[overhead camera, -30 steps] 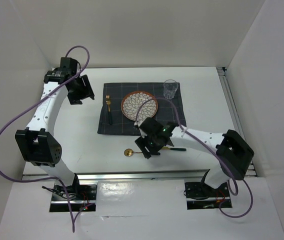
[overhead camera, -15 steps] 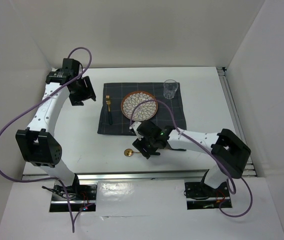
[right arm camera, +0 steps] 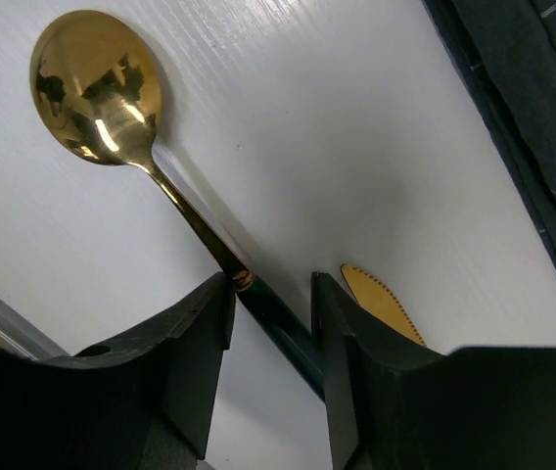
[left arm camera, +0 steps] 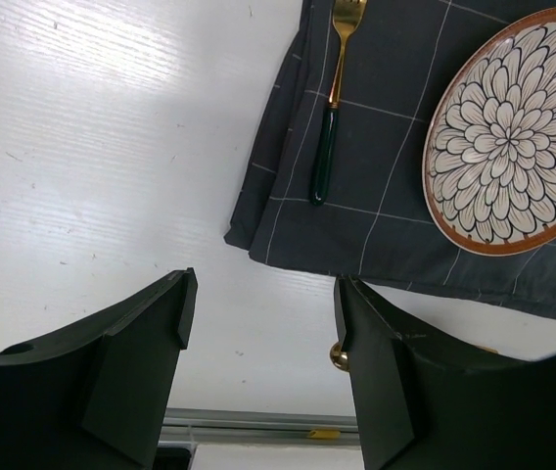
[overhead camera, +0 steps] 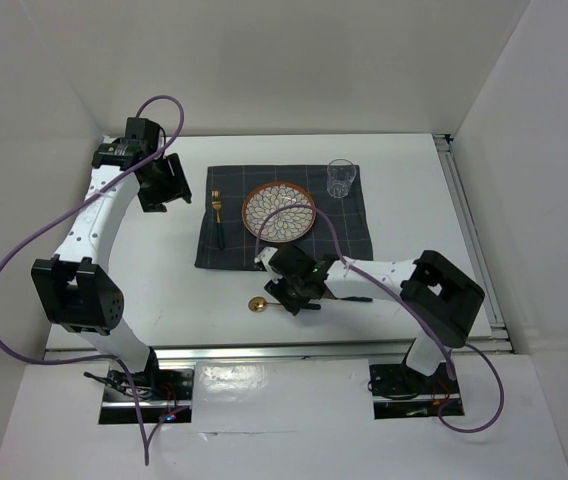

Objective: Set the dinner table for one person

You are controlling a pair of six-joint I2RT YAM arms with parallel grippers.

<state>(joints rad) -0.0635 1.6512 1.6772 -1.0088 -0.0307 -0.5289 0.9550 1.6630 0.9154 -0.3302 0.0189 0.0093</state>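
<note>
My right gripper (right arm camera: pixel 270 290) straddles the spoon (right arm camera: pixel 112 88) at its handle, just off the mat (right arm camera: pixel 532 98), fingers spread; thin, stiff, slick metal, so I'd pinch the dark grip squarely.

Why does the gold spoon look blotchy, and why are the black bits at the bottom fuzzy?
Right wrist view: the spoon has a shiny bowl that works like a mirror, showing bright glare spots and dark reflections; the right pincer sits very close to the lens, so its edges look soft. Top external view: the light is even, and the spoon is only a tiny gold dot.
</note>
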